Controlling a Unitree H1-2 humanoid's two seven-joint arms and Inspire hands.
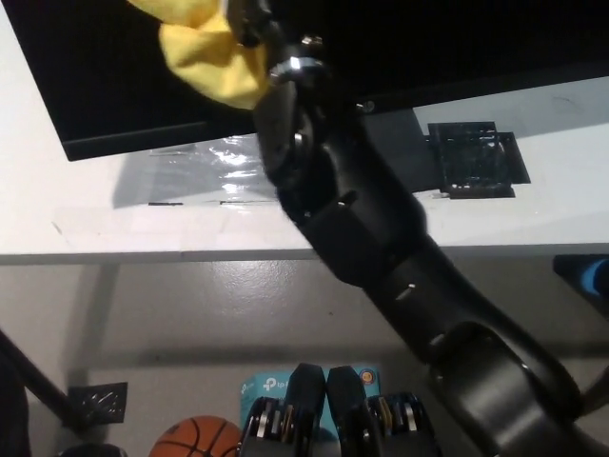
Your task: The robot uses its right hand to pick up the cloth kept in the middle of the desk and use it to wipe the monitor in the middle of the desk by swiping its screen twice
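Note:
The black monitor (114,67) fills the top of the head view, its dark screen tilted over the white desk (143,228). A yellow cloth (205,52) is pressed against the left part of the screen near the top edge of the picture. My black right hand (249,17) is shut on the cloth, mostly cut off by the top edge, and its arm runs down to the bottom right, hiding the monitor's stand. My left hand is out of view.
A black square mesh pad (476,159) lies on the desk at the right. Clear plastic film (205,162) lies under the monitor. Below the desk edge, an orange basketball (195,438) and a teal box (271,386) rest on the floor.

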